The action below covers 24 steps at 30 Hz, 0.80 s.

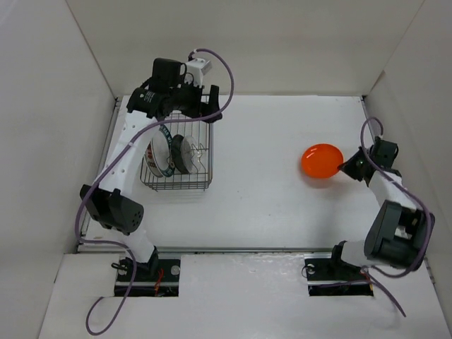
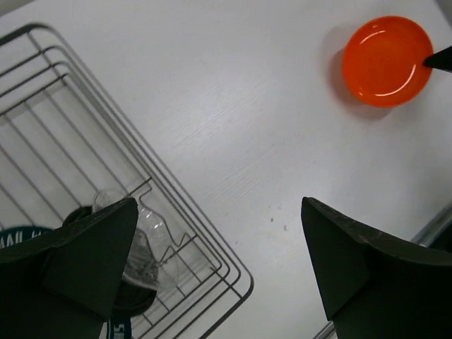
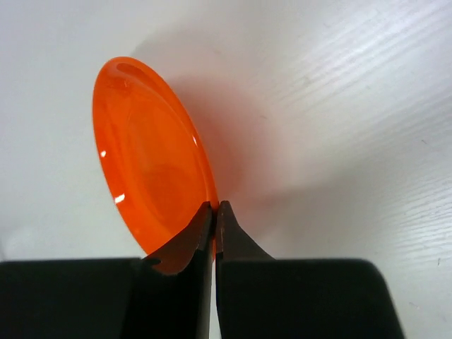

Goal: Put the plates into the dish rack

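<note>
The orange plate (image 1: 322, 162) is at the right of the table, gripped at its right rim by my right gripper (image 1: 345, 167). In the right wrist view the plate (image 3: 152, 159) is tilted on edge and the gripper (image 3: 216, 208) is shut on its rim. The dish rack (image 1: 180, 159) stands at the left with several plates upright in it: a patterned white one (image 1: 157, 155), a black one (image 1: 178, 157) and a clear one (image 2: 145, 244). My left gripper (image 1: 205, 106) hovers open and empty over the rack's far right corner (image 2: 212, 261).
White walls enclose the table on the left, back and right. The orange plate also shows far off in the left wrist view (image 2: 385, 60). Bare white tabletop (image 1: 261, 155) lies between the rack and the orange plate.
</note>
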Available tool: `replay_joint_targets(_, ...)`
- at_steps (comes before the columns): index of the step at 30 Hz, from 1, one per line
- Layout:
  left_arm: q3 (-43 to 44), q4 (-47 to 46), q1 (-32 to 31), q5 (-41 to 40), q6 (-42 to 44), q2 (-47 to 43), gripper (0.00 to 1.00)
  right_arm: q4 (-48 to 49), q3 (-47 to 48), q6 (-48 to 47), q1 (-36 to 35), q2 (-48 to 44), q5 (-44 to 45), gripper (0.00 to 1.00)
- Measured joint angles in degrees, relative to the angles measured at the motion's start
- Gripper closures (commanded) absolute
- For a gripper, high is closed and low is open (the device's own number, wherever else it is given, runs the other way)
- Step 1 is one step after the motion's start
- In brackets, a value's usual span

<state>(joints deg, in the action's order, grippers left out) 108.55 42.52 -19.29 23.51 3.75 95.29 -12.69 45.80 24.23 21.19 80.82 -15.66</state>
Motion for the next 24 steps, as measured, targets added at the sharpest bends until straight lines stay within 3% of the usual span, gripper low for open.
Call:
replay_joint_targets(4, 9.6, 0.7, -0.2, 9.5, 0.8, 6.3, 0.0, 4.9, -1.7, 0.7, -3.0, -11.6, -2.5, 1.0)
replay_joint_targets(8, 16.9, 1.0, -0.9, 19.7, 1.0, 13.2, 0.0, 12.2, -1.3, 0.6, -9.6, -15.9, -5.4, 1.0)
replay_joint_targets(16, 15.3, 0.1, -3.3, 32.9, 0.8, 18.9, 0.0, 16.6, 1.7, -0.9, -23.3, -14.8, -9.0, 1.0)
replay_joint_targets(24, 11.6, -0.5, -6.5, 32.4, 1.0, 19.0, 0.0, 21.4, 4.3, -0.1, -25.5, -12.0, -12.4, 1.0)
